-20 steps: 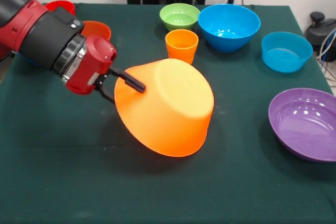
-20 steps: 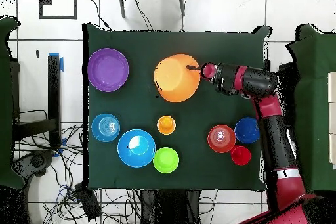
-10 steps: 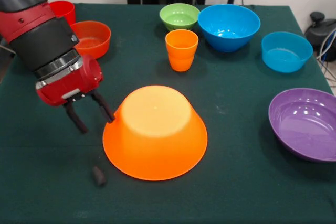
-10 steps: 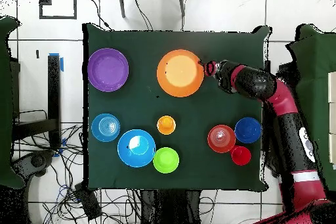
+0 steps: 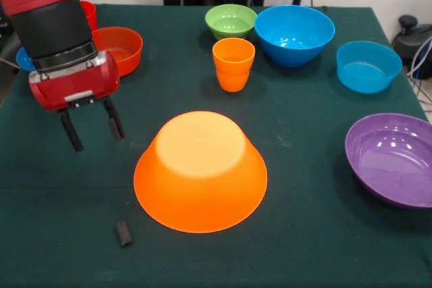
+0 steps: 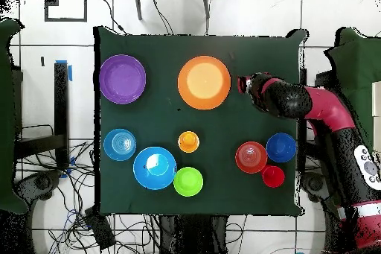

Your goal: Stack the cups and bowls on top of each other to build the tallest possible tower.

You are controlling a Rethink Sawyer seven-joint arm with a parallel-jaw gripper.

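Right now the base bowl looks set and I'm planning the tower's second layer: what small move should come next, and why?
Probably lift the gripper clear and swing it toward the purple bowl. The big orange bowl already lies upside down, flat on the table, and the open gripper hangs empty beside it, so the next-widest piece seems the sensible pick.

The arm at the upper left is glossy red with a black sleeve, a silver ring, and a red boxy wrist block carrying two thin black fingers.
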